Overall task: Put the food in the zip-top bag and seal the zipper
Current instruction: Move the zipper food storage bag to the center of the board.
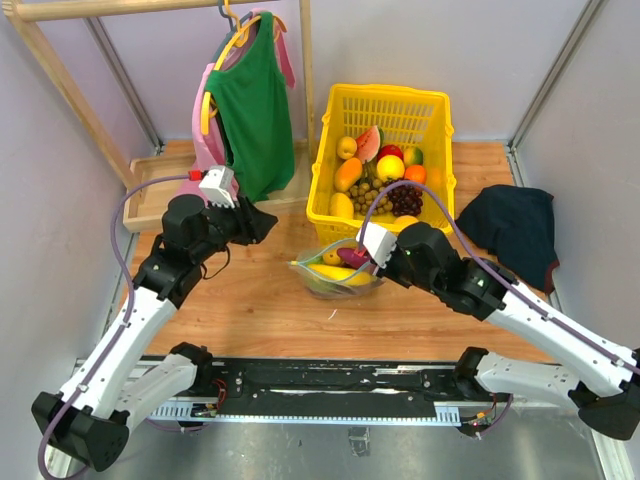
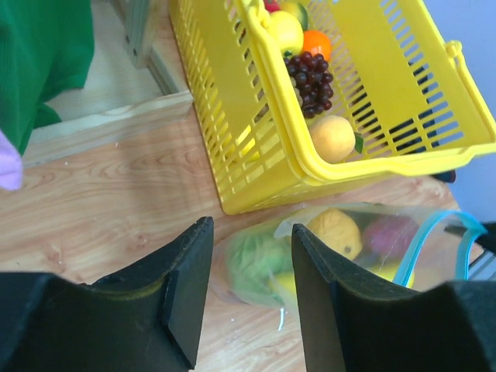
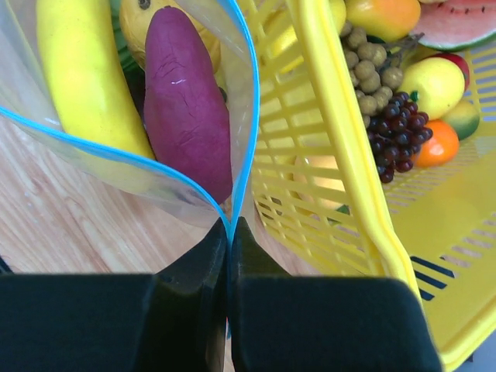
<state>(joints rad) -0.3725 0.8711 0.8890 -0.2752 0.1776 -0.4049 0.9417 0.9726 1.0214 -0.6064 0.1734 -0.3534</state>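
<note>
The zip-top bag [image 1: 335, 272] lies on the wood table just in front of the yellow basket. Inside it is food: a yellow banana [image 3: 81, 77], a purple sweet potato [image 3: 186, 101], a green piece [image 2: 256, 263] and an orange-yellow fruit [image 2: 335, 231]. The bag's mouth stands open, its light-blue zipper [image 3: 139, 155] curving apart. My right gripper [image 3: 229, 232] is shut on the zipper at the corner of the mouth nearest the basket. My left gripper [image 2: 252, 298] hovers open to the left of the bag, with nothing between its fingers.
The yellow basket [image 1: 385, 100] holds more fruit, including grapes [image 1: 405, 200] and a watermelon slice [image 1: 368, 142]. A green shirt [image 1: 250, 100] hangs on a wooden rack at back left. A dark cloth [image 1: 515, 225] lies at right.
</note>
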